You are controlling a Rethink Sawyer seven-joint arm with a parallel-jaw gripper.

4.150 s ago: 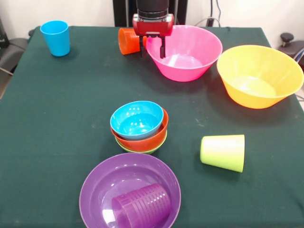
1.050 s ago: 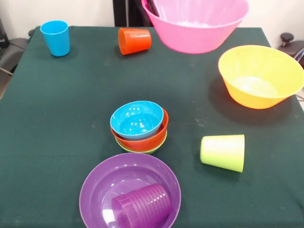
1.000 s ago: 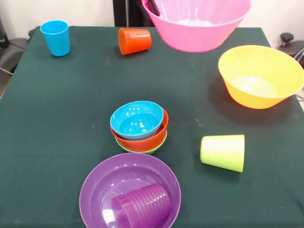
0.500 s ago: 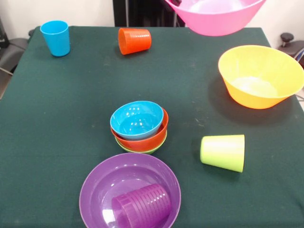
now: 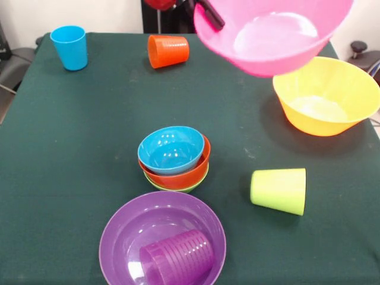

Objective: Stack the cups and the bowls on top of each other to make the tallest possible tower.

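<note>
**Pink bowl aloft at the far side, three small bowls nested mid-table**

Large pink plastic bowl (image 5: 273,35) hangs in the air above the far right part of the dark green cloth-covered table (image 5: 77,148), tilted so its open mouth faces this side and its pale inside bottom shows. The robot's gripper (image 5: 209,13) shows only as a black finger at the bowl's upper left rim, clamped on that rim; the rest of the arm is cut off by the top edge, bar a scrap of red.

Just below and to the right of the raised bowl, a large yellow plastic bowl (image 5: 325,95) sits upright on the cloth, apart from everything else.

Mid-table: the start of the tower, three small round bowls nested upright. Small blue bowl (image 5: 171,148) on top, small orange bowl (image 5: 181,177) under it, small green bowl (image 5: 189,187) at the bottom, only a sliver of its rim visible.

Near edge, just in front of that stack: wide shallow purple plastic bowl (image 5: 136,228), upright, with a ribbed purple plastic cup (image 5: 177,258) lying on its side inside it.

Right of the stack, a lime green plastic cup (image 5: 279,190) lies on its side on the cloth, wide end to the right.

Far side: an orange ribbed plastic cup (image 5: 168,51) on its side, mouth to the left. At the far left corner, a blue plastic cup (image 5: 69,47) stands upright, well apart from the rest.
</note>
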